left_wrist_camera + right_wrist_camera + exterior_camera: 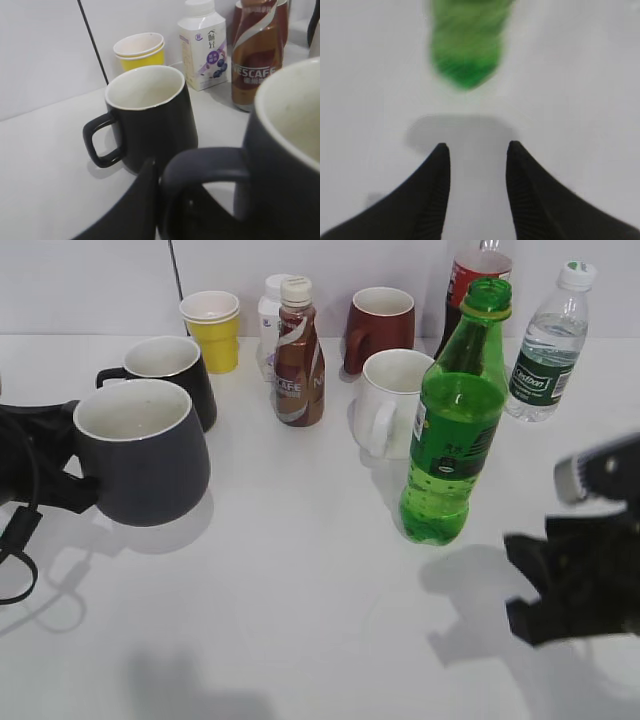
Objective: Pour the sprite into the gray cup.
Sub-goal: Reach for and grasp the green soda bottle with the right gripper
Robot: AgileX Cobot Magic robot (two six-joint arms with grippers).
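The gray cup is held up over the left of the white table, dark matte with an off-white inside. My left gripper is shut on its handle; in the left wrist view one finger lies outside the handle and the other inside its loop, midway. The sprite, a green bottle with no cap, stands upright right of the middle. My right gripper is open and empty, in front of the bottle and to its right. In the right wrist view the bottle is blurred ahead of the open fingers.
A black mug stands just behind the gray cup. Further back are yellow paper cups, a white drink bottle, a brown Nescafe bottle, a red mug, a white mug, a cola bottle and a water bottle.
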